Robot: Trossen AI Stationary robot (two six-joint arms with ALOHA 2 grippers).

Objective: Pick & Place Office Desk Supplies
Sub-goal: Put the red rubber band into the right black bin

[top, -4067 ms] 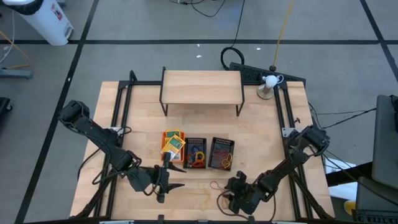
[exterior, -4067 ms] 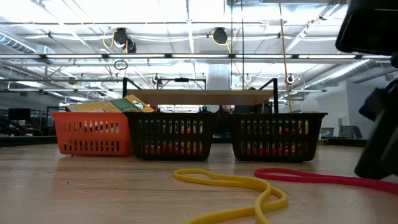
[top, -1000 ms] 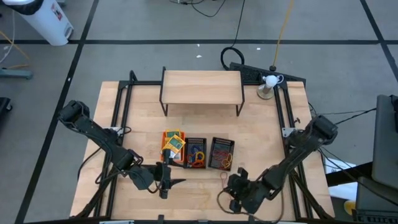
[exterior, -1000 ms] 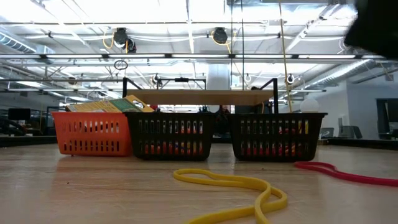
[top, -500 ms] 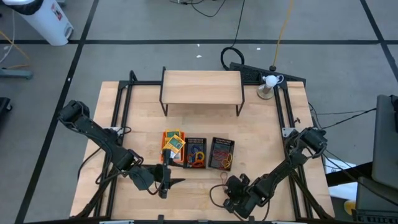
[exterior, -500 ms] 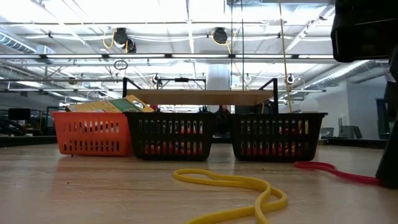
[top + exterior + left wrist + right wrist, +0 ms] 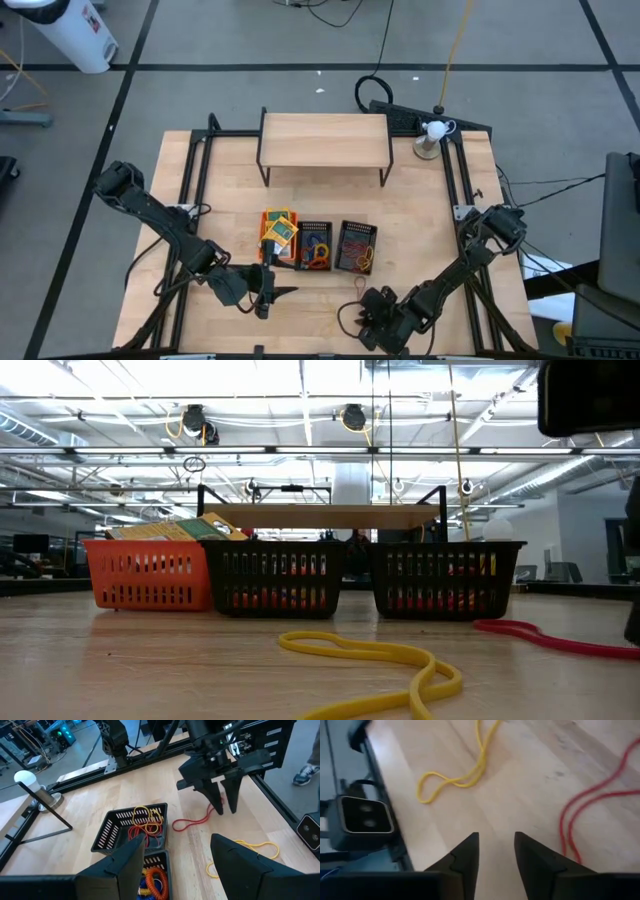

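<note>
While the thin red rubber-band loop (image 7: 199, 821) lies stretched lengthwise toward the black mesh bin (image 7: 131, 826), I see my right gripper (image 7: 220, 803) above its far end, fingers parted, empty. My left gripper (image 7: 282, 292) gapes, holding nothing.

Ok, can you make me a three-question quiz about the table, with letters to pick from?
1. Where is the red band?
A. on the table by the black bin
B. in the orange bin
C. on the shelf

2. How many mesh bins stand in a row?
A. two
B. three
C. five

3. How are the right gripper's jaws?
A. holding the yellow band
B. holding a pack
C. apart, holding nothing

Answers: 1 A, the left wrist view shows it on bare wood. 2 B, the orange bin and two black ones. 3 C, a gap shows, with the yellow band lying loose.
</note>
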